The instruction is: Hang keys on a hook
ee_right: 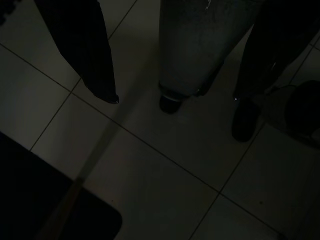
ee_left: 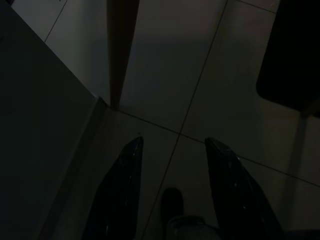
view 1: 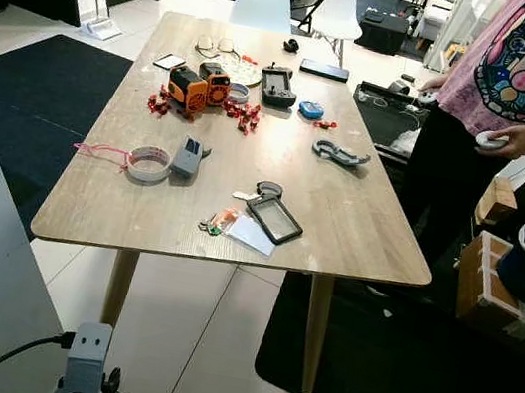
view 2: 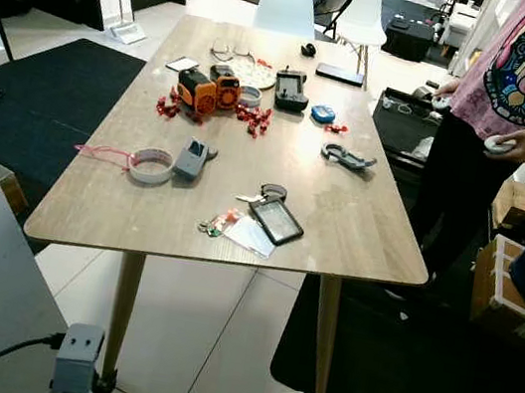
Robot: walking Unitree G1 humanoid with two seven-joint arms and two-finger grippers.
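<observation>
Two grippers hang idle near the floor tiles: left gripper (ee_left: 172,190) fingers spread apart, holding nothing; right gripper (ee_right: 175,65) fingers also well apart, empty. Wooden table (view 1: 357,233) fills frame centre, cluttered. Likely keys (view 1: 216,221) lie lower centre, at the near edge, touching a white card (view 1: 254,235) and just beside a black badge holder (view 1: 275,219); too small to be sure. No hook identifiable. Tape roll (view 1: 149,163) centre left, orange tools (view 1: 198,85) upper centre, person (view 1: 508,86) upper right holding a controller. Risks: grabbing the card or holder with the keys, pushing keys off the edge, bumping the person when turning.
</observation>
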